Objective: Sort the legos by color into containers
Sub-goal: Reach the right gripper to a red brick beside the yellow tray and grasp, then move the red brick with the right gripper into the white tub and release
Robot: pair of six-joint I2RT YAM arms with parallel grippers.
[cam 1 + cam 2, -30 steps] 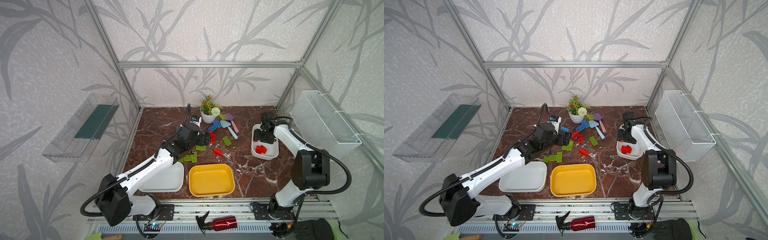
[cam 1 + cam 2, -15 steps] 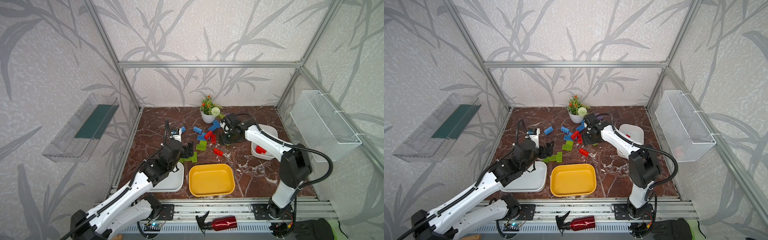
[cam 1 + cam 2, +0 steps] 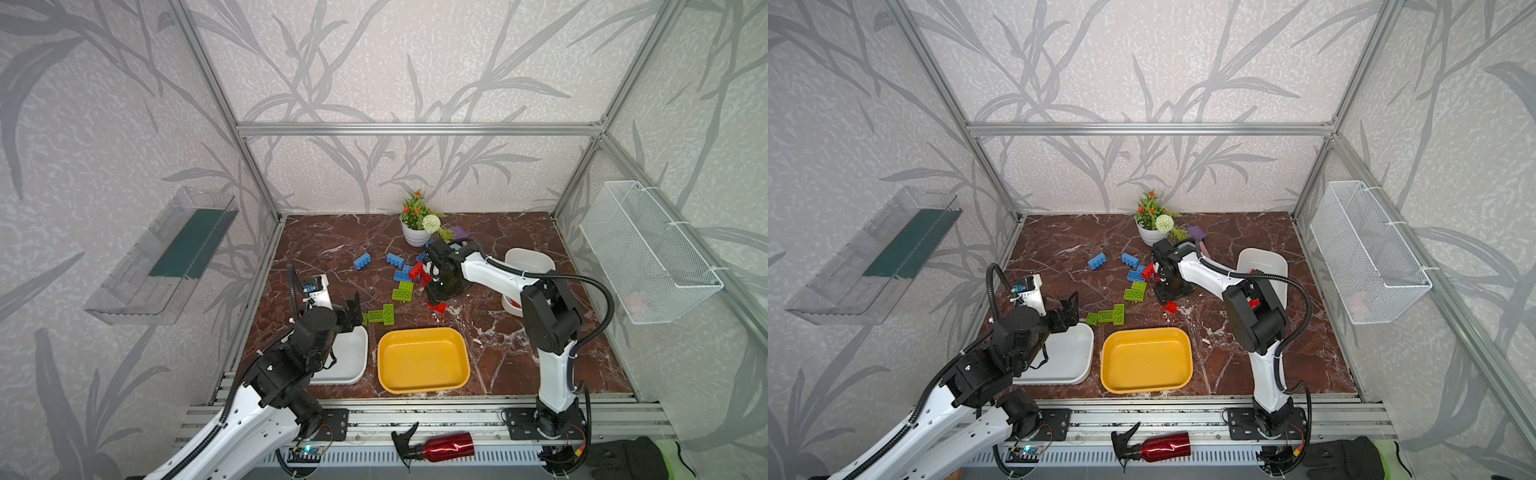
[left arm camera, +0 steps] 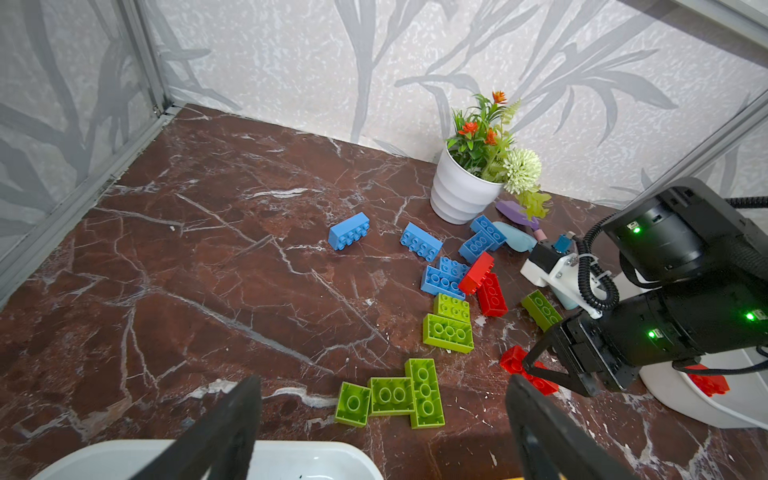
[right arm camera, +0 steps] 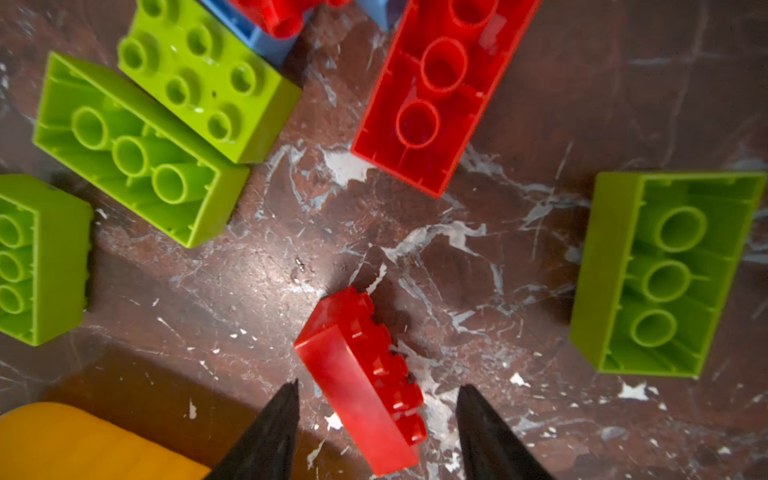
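**On the marble table (image 3: pixel 324 249), a red brick (image 5: pixel 361 386) lies between the right pincer (image 5: pixel 378 388) jaws**

Loose legos are scattered over the middle of the table. The blue bricks (image 3: pixel 362 261) are toward the back, the lime green bricks (image 3: pixel 380 314) nearer the front, and red ones lie among them. The right pincer points down over the red brick, which lies on its side. Its jaws stand part-way apart, one on each flank, and bare table shows on both sides, so nothing is gripped yet. The left pincer (image 4: pixel 382 384) hangs wide and empty above the far edge of the near white tub (image 3: pixel 357 361). No bricks show in the visible part of that tub. The yellow tub (image 3: pixel 419 331) beside it is bare. The far white tub (image 3: pixel 536 259), on the right, already holds red bricks (image 4: pixel 706 382).

The step in hand looks like picking up a red brick. The next move probably calls for squeezing on the brick's long faces, lifting it clear, and carrying it to the far white tub. One jaw would meet the studded face, so the brick may twist unless the jaws close squarely.
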